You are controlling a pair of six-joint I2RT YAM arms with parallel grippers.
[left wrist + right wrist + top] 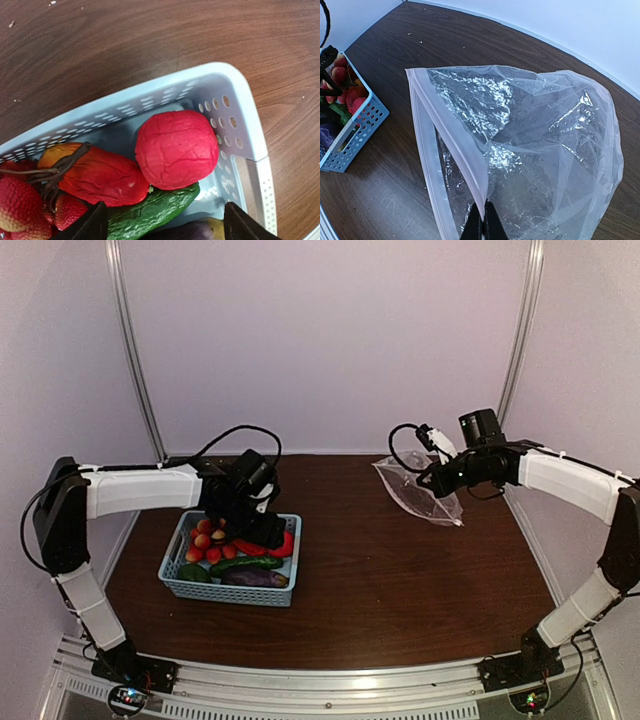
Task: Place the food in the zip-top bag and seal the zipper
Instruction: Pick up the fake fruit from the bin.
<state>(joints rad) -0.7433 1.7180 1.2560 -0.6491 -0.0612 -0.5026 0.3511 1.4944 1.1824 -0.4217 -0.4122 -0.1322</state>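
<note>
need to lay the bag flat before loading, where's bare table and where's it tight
Bare table runs between the blue basket and the zip-top bag, and along the near edge. Crowded: the basket, full of food under the left tool, and the far right, where the right tool pinches the bag.

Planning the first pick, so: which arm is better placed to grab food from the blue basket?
Left. The left pincer hangs open over the light-blue perforated plastic basket, above the round wrinkled red piece and green cucumber. The right pincer is shut on the clear crinkly plastic bag, far off.
</note>
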